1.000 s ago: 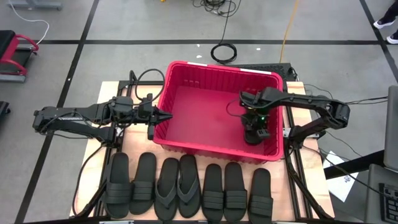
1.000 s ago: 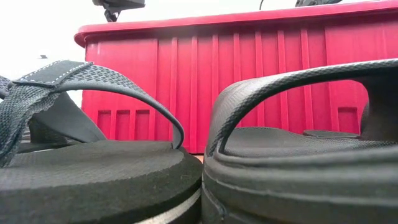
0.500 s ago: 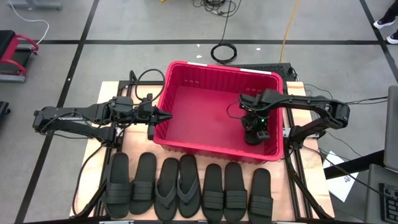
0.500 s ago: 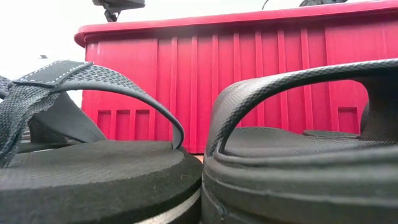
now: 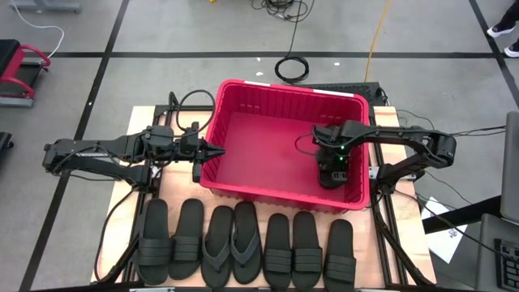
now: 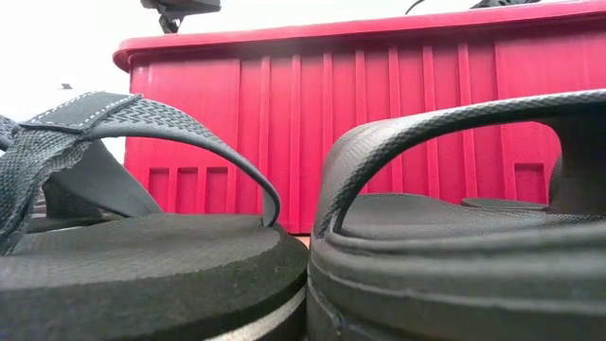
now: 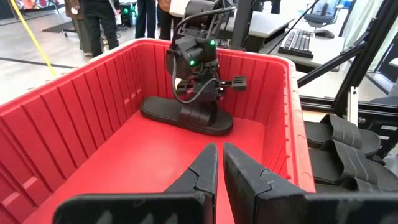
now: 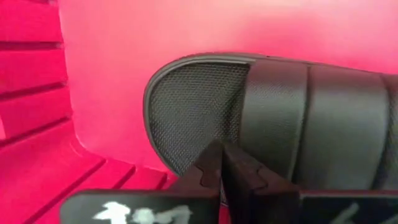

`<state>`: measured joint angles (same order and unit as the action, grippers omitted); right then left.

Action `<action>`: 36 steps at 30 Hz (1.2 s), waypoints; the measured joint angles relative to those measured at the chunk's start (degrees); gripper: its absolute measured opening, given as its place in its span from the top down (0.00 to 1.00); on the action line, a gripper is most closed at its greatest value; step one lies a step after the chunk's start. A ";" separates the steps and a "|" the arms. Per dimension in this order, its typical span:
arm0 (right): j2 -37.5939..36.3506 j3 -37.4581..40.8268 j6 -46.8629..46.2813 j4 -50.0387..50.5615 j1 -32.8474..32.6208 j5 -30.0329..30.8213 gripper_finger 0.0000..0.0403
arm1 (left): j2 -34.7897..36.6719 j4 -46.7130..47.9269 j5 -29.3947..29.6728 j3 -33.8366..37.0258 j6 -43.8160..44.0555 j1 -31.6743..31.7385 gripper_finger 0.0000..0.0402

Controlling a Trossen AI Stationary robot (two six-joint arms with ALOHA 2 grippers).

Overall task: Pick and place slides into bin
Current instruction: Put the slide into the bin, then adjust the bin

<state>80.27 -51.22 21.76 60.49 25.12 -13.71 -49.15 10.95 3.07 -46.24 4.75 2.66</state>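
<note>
The red bin (image 5: 243,138) stands mid-table, its ribbed wall (image 6: 379,123) filling the low view. One black slide (image 7: 161,111) lies flat on the bin's floor by its right wall. My right gripper (image 7: 200,102) points down over that slide, shut, its tips (image 8: 224,158) at the strap. My left gripper (image 5: 219,152) hangs level at the bin's left rim, shut and holding nothing (image 7: 219,162). Several more slides (image 5: 243,243) lie sole-down in a row along the table's near edge. My right gripper comes from above, and its shut fingertips stand at the edge of the slide's ribbed strap (image 8: 245,134), toward the mesh footbed. I cannot tell whether they touch it. The slide rests flat on the bin's floor.
In the low view a thong slide (image 6: 142,246) and a wide-strap slide (image 6: 454,246) stand right before the camera. Most of the bin's floor (image 7: 124,168) is bare. Cables (image 5: 292,66) lie on the floor beyond the table, and people stand in the room behind.
My right gripper has sunk a little toward the slide in the bin and has rolled at the wrist, staying shut.
</note>
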 joint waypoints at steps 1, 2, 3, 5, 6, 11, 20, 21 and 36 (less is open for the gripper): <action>-0.02 0.00 -0.39 -0.22 0.26 0.05 1.00 | 0.00 -0.03 0.01 0.00 0.03 0.01 0.94; -0.02 0.00 -0.50 -0.22 0.62 -0.05 1.00 | 0.00 -0.03 0.01 0.00 0.05 0.00 0.94; 0.00 0.00 -0.48 -0.18 1.03 -0.11 1.00 | 0.00 -0.01 0.00 0.00 0.05 0.00 0.94; 0.00 -0.02 -0.53 -0.33 1.78 0.26 1.00 | 0.00 -0.03 0.00 0.00 0.07 0.02 0.94; 0.00 -0.02 -0.72 -0.41 2.24 0.26 1.00 | 0.00 -0.01 0.00 0.00 0.09 0.00 0.94; 0.00 -0.02 -0.49 0.10 3.66 -0.03 1.00 | 0.00 -0.04 0.00 0.00 0.23 0.00 0.94; -0.32 -0.04 2.00 3.12 3.89 -4.02 1.00 | 0.00 -0.03 0.00 0.00 0.04 0.00 0.94; -0.67 -0.04 2.16 3.24 3.89 -4.65 1.00 | -0.01 -0.04 -0.01 0.00 0.02 0.00 0.94; -11.28 -11.10 -0.58 7.46 2.95 -7.67 1.00 | 0.00 -0.43 -0.07 0.00 -0.16 0.00 0.94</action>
<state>68.99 -62.32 21.18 67.95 28.07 -21.38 -49.15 10.53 3.01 -46.24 4.59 2.66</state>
